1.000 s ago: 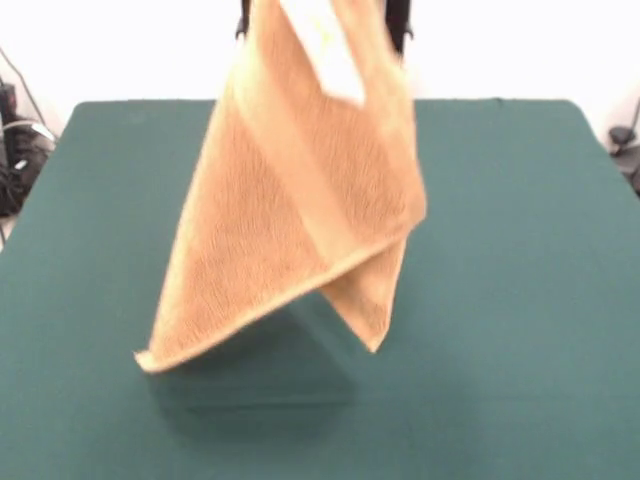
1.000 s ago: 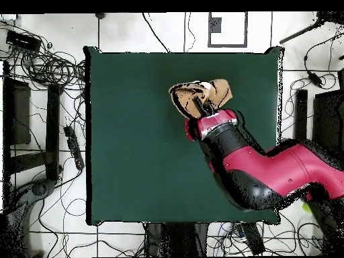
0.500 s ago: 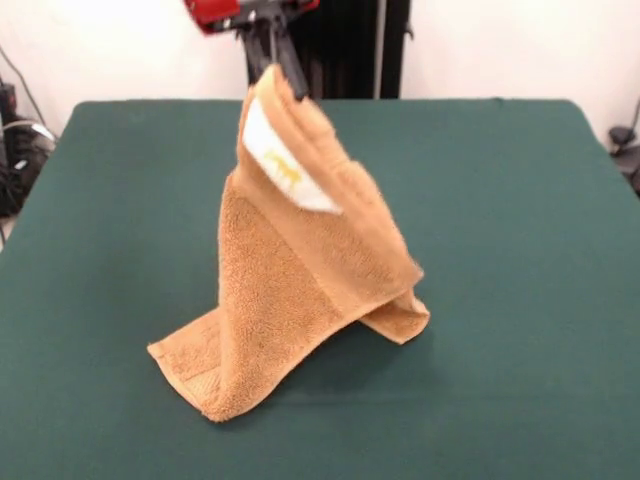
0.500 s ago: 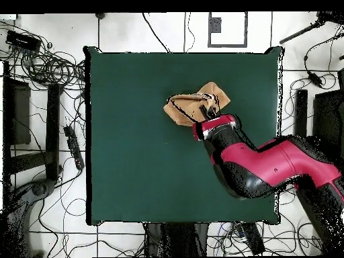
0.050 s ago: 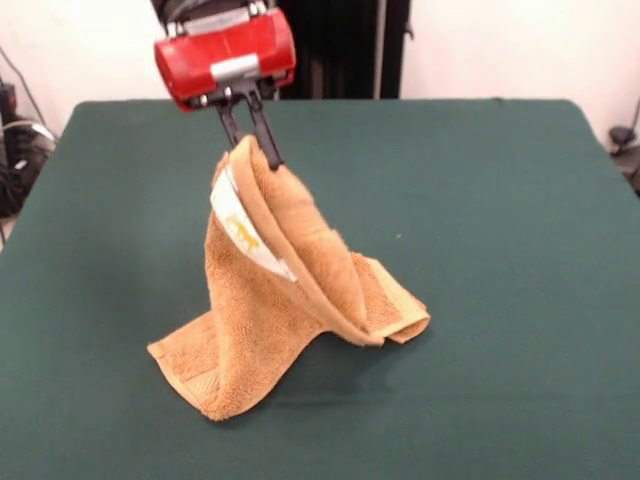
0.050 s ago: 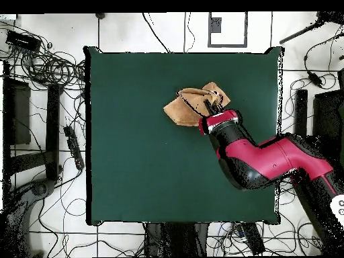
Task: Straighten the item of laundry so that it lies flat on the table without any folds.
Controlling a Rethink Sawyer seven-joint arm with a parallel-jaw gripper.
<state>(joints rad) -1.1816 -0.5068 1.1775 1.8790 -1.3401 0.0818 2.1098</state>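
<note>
Towel (image 5: 285, 300) orange-tan, pinched at top corner by tool (image 5: 254, 142), black fingers (image 5: 268, 140) closed on cloth. Upper part lifted in steep peak, white tag (image 5: 248, 236) showing on its left side (front view). Lower part crumpled and folded, resting on green surface (image 5: 520, 260). Red arm (image 6: 269, 161) reaches over towel in overhead view.

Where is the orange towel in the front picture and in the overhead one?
Front view: towel left of centre, top corner pinched up, lower part on the table.
Overhead view: towel right of centre, toward the top.
Shared landmark: the red gripper at its raised corner.
</note>
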